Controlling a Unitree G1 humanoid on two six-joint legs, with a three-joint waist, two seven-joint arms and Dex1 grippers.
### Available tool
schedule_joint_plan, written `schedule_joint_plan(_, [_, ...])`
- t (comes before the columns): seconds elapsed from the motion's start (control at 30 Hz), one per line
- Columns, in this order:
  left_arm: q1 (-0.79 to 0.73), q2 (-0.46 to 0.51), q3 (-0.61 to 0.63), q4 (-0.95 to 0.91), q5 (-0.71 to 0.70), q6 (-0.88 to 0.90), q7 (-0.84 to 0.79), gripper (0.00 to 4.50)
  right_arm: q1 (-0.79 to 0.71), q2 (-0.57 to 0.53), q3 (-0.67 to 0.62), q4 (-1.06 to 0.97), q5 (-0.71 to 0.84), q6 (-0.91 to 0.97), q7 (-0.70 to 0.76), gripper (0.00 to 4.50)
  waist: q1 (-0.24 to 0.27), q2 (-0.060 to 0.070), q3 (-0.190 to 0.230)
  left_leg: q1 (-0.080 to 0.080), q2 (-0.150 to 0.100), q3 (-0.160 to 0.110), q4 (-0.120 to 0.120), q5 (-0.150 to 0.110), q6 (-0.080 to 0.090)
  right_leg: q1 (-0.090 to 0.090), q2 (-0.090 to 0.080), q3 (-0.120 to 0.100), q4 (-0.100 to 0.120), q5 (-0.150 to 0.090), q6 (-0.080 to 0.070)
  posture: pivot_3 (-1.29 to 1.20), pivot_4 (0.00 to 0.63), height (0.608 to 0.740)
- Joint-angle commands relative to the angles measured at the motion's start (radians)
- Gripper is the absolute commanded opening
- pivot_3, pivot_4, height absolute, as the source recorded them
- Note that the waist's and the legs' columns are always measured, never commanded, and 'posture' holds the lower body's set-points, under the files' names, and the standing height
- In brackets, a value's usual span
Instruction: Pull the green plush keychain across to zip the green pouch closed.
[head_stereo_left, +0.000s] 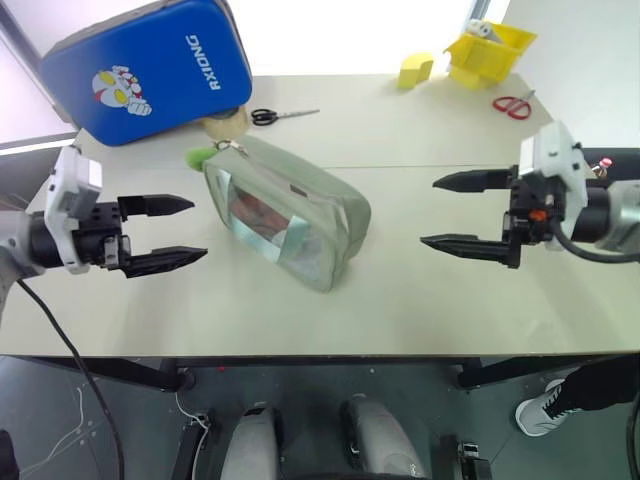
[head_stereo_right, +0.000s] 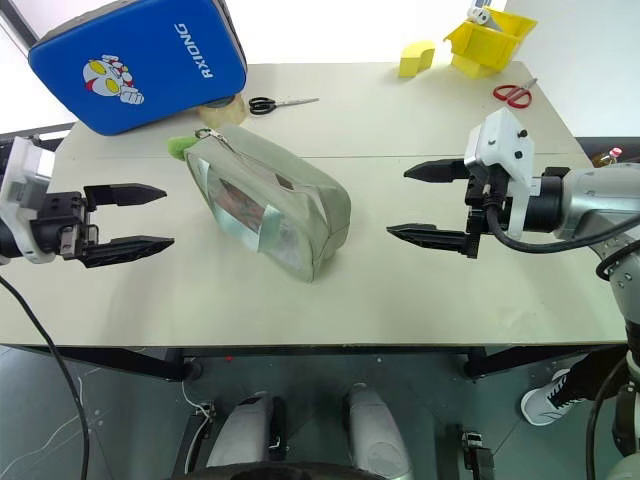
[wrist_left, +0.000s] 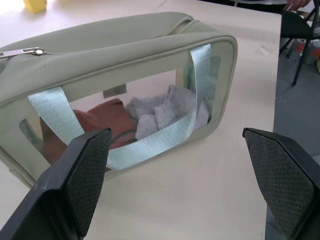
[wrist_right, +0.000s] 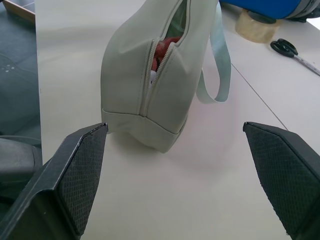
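Between both wide-open hands (head_stereo_left: 165, 233) (head_stereo_left: 465, 212), the green pouch (head_stereo_left: 290, 215) lies seemingly unzipped on the table (head_stereo_left: 420, 290).

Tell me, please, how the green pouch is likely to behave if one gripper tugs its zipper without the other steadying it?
The green pouch looks soft: its walls sag around the open zipper, so it would probably crumple. It holds only cloth-like contents, so it is likely light and may slide on the smooth table. The narrow base suggests it could tip.

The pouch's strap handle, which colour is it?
Pale blue-green; the strap handle shows best in the left wrist view.
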Motion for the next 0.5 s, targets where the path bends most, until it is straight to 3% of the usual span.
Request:
schedule_joint_plan(0.03, [-0.001,0.013,0.041,-0.03,-0.016,-0.008,0.001,4.47,-0.069,0.01,0.002,-0.003,0.005,0.022,-0.027,4.5,-0.002,0.0,0.0,0.0,0.0,0.0,0.0,0.0,0.0,0.0,0.0,0.0,0.0,0.0,0.0,0.0,0.15,0.737])
schedule_joint_plan(0.33, [0.004,0.013,0.049,-0.012,-0.022,-0.013,-0.007,4.47,-0.381,0.147,0.142,0.033,0.023,0.199,-0.14,4.5,-0.001,0.001,0.0,0.0,0.001,0.0,0.0,0.0,0.0,-0.001,0.0,0.0,0.0,0.0,0.0,0.0,0.15,0.737])
schedule_joint_plan(0.5, [-0.051,0.016,0.055,0.051,-0.033,-0.02,-0.038,4.47,-0.637,0.37,0.256,0.176,0.022,0.391,-0.256,4.5,-0.008,0.001,0.0,-0.002,0.001,0.001,0.0,0.0,0.0,-0.004,0.0,0.0,0.001,0.0,0.0,0.0,0.15,0.737])
